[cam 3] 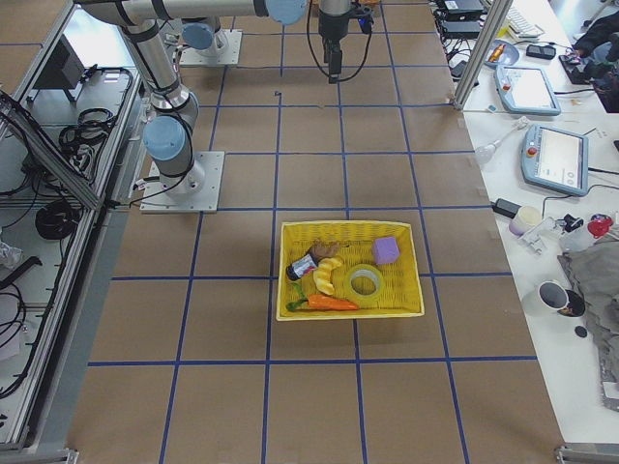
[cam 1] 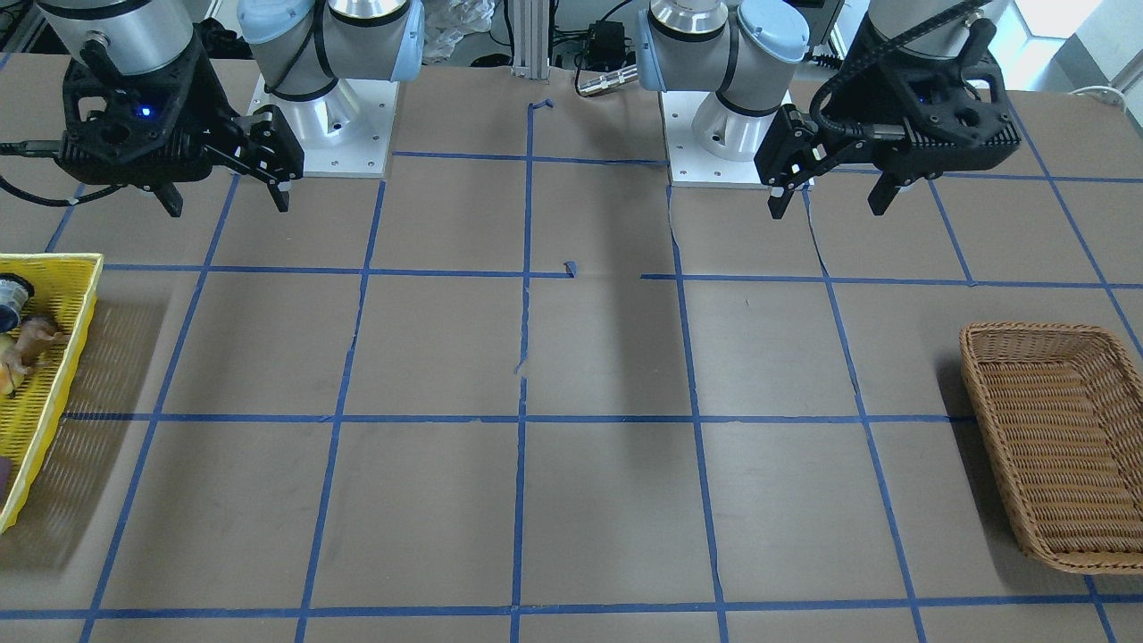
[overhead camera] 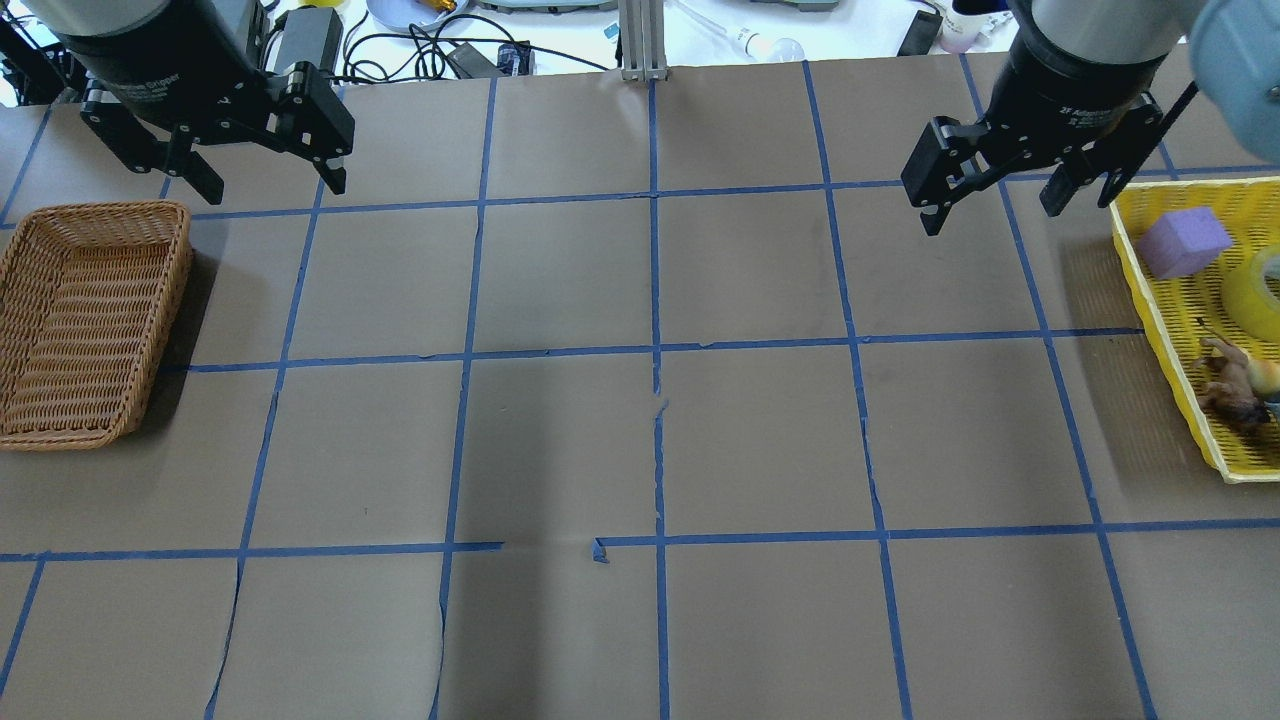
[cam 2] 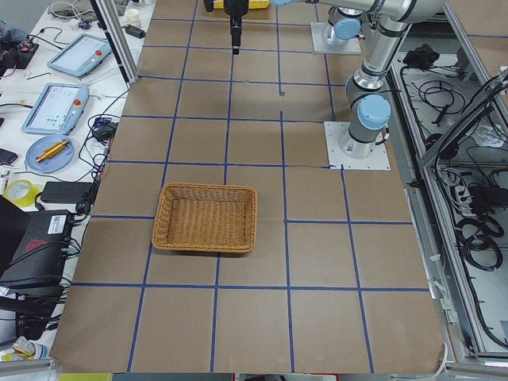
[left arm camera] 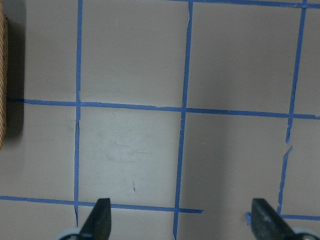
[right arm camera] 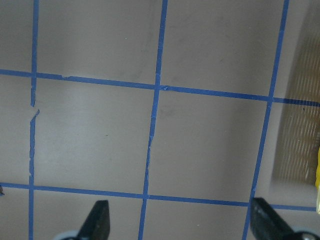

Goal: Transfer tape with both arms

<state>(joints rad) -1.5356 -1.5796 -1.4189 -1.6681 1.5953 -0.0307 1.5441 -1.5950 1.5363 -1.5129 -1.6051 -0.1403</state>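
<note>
The yellow tape roll [overhead camera: 1262, 290] lies flat in a yellow mesh basket [overhead camera: 1165, 330] at the table's right end. It also shows in the exterior right view [cam 3: 365, 279]. My right gripper [overhead camera: 990, 215] hangs open and empty above the table, just left of that basket. It shows in the front view [cam 1: 228, 207] and in its wrist view [right arm camera: 180, 222]. My left gripper [overhead camera: 277, 187] hangs open and empty above the table's far left part, near the wicker basket. It shows in the front view [cam 1: 828, 210] and in its wrist view [left arm camera: 181, 222].
An empty wicker basket [overhead camera: 95, 208] stands at the table's left end. The yellow basket also holds a purple block [overhead camera: 1183, 241], a toy animal [overhead camera: 1235, 385], a carrot [cam 3: 324, 303] and a few other small items. Blue tape lines grid the brown table.
</note>
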